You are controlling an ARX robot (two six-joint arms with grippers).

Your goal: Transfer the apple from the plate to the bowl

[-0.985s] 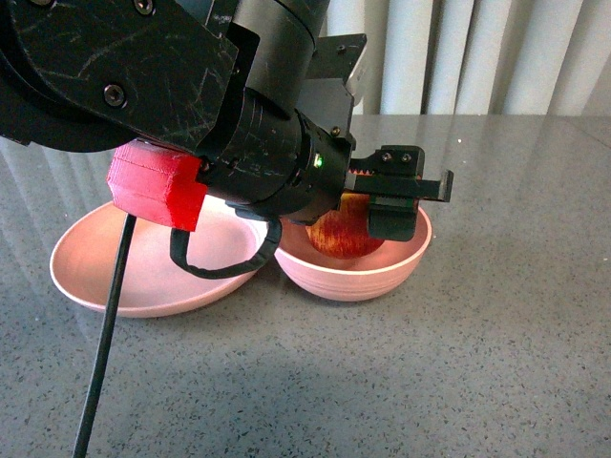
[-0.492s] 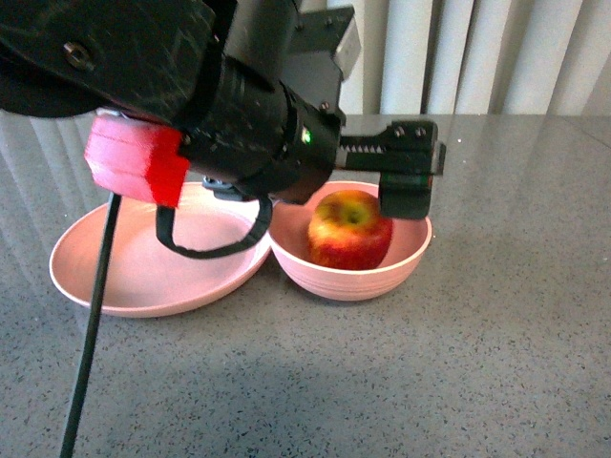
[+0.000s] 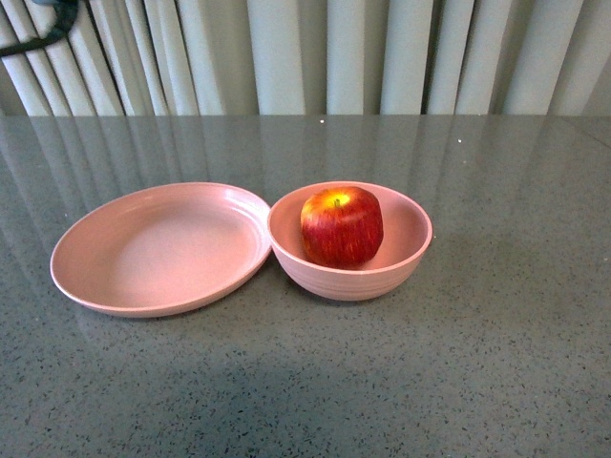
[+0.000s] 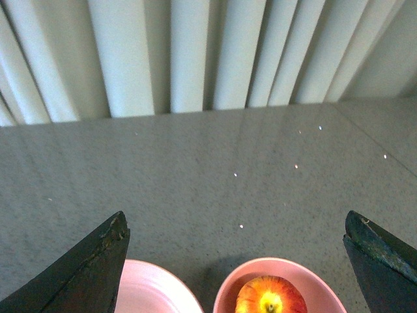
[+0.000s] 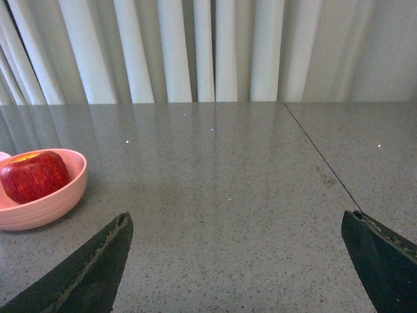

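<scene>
The red apple [image 3: 342,225] with its yellow top sits upright inside the deep pink bowl [image 3: 406,262]. Touching the bowl's left side is the shallow pink plate [image 3: 158,248], which holds nothing. In the left wrist view the apple [image 4: 270,297] and bowl [image 4: 228,293] lie below my left gripper [image 4: 238,244], whose jaws stand wide open high above them; a slice of the plate [image 4: 153,290] shows too. My right gripper [image 5: 238,241] is open over bare table, well to the right of the bowl [image 5: 45,202] and apple [image 5: 34,176]. Neither gripper shows in the front view.
The grey speckled table [image 3: 496,363] stretches around both dishes. White vertical blinds [image 3: 382,57] line the far edge. A black cable [image 3: 38,29] hangs at the top left corner. A thin seam [image 5: 319,156] crosses the tabletop on the right.
The left arm, which filled the front view over the bowl, has lifted up and back out of that view. The apple stays in the bowl, free of the fingers.
</scene>
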